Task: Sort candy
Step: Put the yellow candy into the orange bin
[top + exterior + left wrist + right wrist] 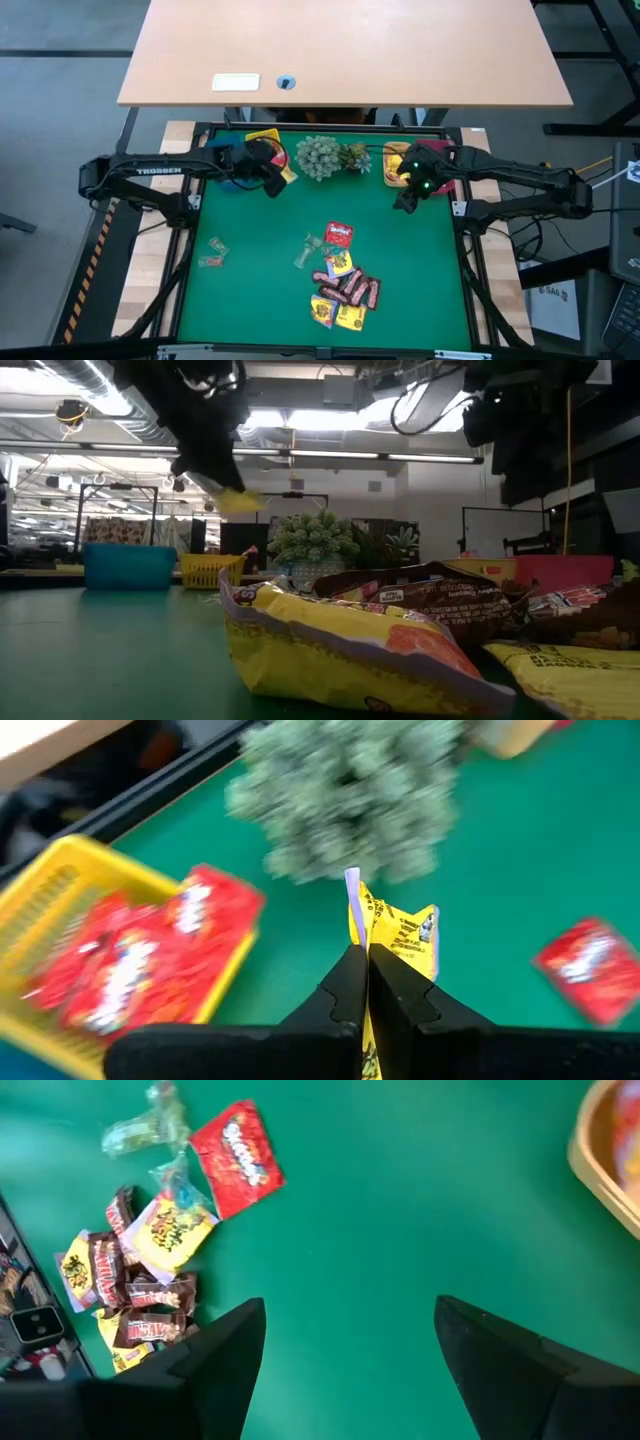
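One heap of candy [345,290] lies at the near edge of the green table [250,290], at about six o'clock from the table's middle: yellow square packets [348,316] and dark brown-red bars [358,288] overlapping, the bars' long axes running at mixed slants. A single red packet [339,234] lies flat just beyond the heap at twelve o'clock from it, its white lettering reading Skittles. Clear wrappers [307,252] sit just beside it at about eight o'clock, and two more pale wrappers [212,252] lie well apart at nine o'clock from the heap.

Farther back, the left gripper [366,960] is clamped tight on a yellow packet [395,935], which stands on edge between the fingertips, its long axis running straight out from the fingers; its dark print cannot be read. It hangs above the table near the yellow bin [262,137], which holds red packets [140,955]. The word TROSSEN shows in white on the left arm [160,171]. At three o'clock from this gripper stands the grey-green plant cluster [325,156].

The right gripper [345,1345] hovers with fingers spread wide and nothing between them, near the orange bin [393,165] at the far right, well apart from the heap at its seven o'clock.
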Tool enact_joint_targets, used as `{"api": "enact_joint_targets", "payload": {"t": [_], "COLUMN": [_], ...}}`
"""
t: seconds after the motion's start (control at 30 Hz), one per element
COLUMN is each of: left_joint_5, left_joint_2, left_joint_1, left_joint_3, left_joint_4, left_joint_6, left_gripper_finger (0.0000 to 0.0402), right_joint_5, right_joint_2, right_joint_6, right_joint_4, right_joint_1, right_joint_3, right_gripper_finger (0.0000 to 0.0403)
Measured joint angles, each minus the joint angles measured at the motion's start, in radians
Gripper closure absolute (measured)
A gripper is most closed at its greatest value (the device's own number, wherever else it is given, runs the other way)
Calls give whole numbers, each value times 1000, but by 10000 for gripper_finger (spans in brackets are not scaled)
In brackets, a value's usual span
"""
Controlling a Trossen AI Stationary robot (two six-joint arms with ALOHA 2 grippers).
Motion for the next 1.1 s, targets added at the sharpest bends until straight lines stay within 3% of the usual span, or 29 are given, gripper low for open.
{"api": "enact_joint_targets", "payload": {"t": [0.13, 0.3, 0.47, 0.67, 0.83, 1.1], "left_joint_5": [18, 18, 8, 2, 2, 4], "left_joint_2": [5, 78, 248, 480, 653, 909], "left_joint_1": [-56, -136, -182, -168, -148, -123], "left_joint_3": [0, 0, 0, 11, 159, 532], "left_joint_4": [119, 448, 870, 1265, 1337, 1292], "left_joint_6": [-27, -45, -42, -42, -35, 123], "left_gripper_finger": [401, 401, 401, 401, 401, 401], "right_joint_5": [13, 14, 13, 8, 12, 13], "right_joint_2": [0, 0, -14, -23, -24, -25], "right_joint_6": [-1, 0, 0, 0, -2, -2], "right_joint_4": [35, 49, 37, -28, -17, -21], "right_joint_1": [40, 55, 55, 55, 54, 54], "right_joint_3": [0, 0, 12, 164, 285, 375], "right_gripper_finger": [111, 111, 111, 111, 111, 111]}}
